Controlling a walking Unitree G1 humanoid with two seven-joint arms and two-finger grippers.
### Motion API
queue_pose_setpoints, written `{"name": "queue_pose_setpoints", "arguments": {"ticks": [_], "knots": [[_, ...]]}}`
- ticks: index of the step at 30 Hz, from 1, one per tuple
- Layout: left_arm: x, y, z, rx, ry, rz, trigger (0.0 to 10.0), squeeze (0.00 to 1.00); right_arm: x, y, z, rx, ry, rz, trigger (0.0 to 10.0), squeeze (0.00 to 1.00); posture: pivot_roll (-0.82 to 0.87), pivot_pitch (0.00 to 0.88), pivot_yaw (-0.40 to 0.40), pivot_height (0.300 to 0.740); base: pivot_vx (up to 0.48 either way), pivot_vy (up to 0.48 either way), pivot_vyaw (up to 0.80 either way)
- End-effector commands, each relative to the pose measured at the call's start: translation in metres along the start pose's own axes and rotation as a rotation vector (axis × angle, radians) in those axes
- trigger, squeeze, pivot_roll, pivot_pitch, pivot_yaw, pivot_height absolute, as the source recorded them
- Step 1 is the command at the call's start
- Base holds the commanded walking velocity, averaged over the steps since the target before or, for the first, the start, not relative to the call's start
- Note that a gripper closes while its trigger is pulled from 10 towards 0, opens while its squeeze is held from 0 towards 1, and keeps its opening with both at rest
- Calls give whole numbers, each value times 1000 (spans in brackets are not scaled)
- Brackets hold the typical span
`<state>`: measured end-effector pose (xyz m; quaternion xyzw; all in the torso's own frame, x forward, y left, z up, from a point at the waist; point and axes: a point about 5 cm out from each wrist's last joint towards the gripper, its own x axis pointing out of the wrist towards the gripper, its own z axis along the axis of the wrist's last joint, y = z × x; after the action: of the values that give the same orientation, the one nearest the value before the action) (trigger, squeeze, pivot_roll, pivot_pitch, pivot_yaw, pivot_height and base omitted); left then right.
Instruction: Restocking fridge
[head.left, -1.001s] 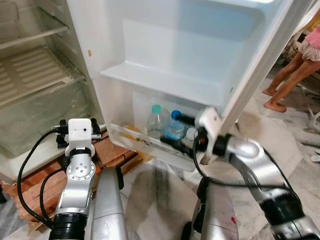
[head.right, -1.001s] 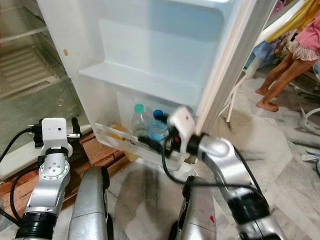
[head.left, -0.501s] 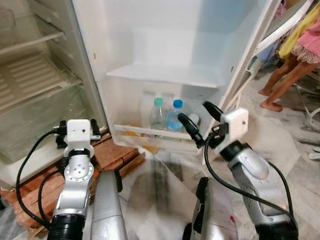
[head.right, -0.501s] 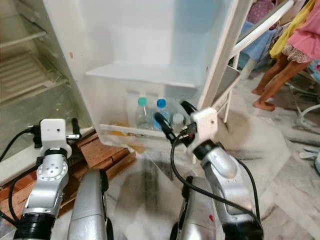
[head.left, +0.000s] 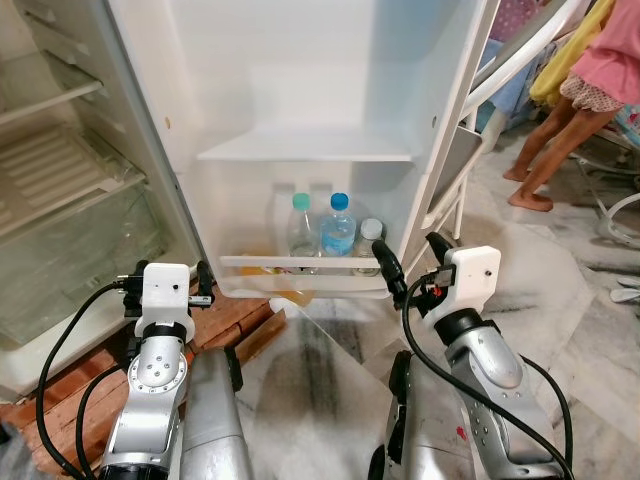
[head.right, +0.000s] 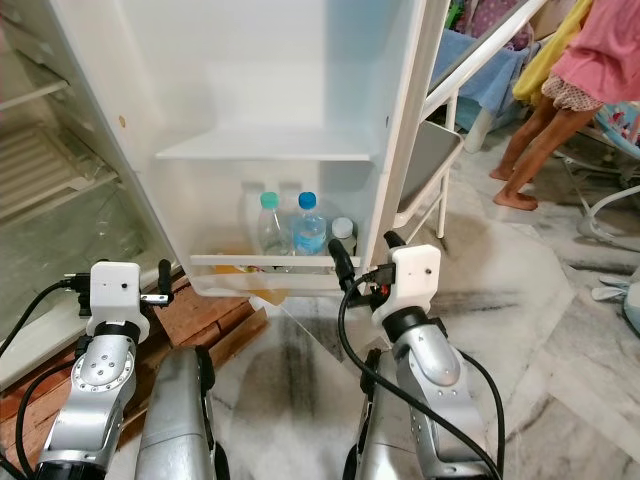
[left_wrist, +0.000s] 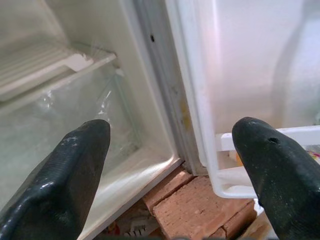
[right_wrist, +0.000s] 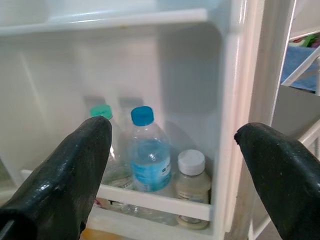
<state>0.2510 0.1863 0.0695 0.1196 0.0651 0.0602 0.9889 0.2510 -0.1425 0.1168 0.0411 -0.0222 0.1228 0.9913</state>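
You had the right claw (head.left: 412, 271) spread wide and empty, just before the door rack (head.left: 300, 263), where the blue-capped bottle (right_wrist: 148, 157) stood between a green-capped one (head.left: 302, 227) and a white-capped jar (right_wrist: 190, 181). The left claw (left_wrist: 170, 165) was open, empty too. That placement looked finished; next you needed another item to stock.

Head eyes look down at the fridge door (head.left: 330, 120); wrist cameras face it closely.

Home, open fridge (head.left: 300, 90), marble floor (head.left: 560, 300), clothes rack (head.left: 530, 70)
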Motion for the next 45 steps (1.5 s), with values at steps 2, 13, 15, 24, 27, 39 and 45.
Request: {"name": "queue_pose_setpoints", "arguments": {"ticks": [2,13,15,24,27,39,45], "knots": [[0,1,8,-10,-33,-10,10000,0,3,-3,-3,2,5,-40,10000,0,103,0,10,567,0,0,0],[0,-6,3,-26,-16,-48,10000,0,12,-7,-6,-7,4,-93,10000,0,103,0,6,630,0,0,0],[0,-8,0,-19,-13,-63,10000,0,15,-11,-8,-17,5,-116,10000,0,95,0,8,645,0,0,0],[7,-15,5,0,-35,-77,10000,0,22,-14,-7,-24,-11,-142,10000,0,89,0,6,693,0,0,0],[10,-14,5,-6,-35,-75,10000,0,25,-11,-7,18,-13,-120,10000,0,88,0,0,717,0,0,0],[15,-16,6,-30,-37,-99,10000,0,30,-8,-12,-43,26,-82,10000,0,91,0,-13,740,0,0,0],[18,-17,5,-29,-39,-102,10000,0,30,-11,-11,-35,11,-81,10000,0,93,0,-18,740,0,0,0]]}}
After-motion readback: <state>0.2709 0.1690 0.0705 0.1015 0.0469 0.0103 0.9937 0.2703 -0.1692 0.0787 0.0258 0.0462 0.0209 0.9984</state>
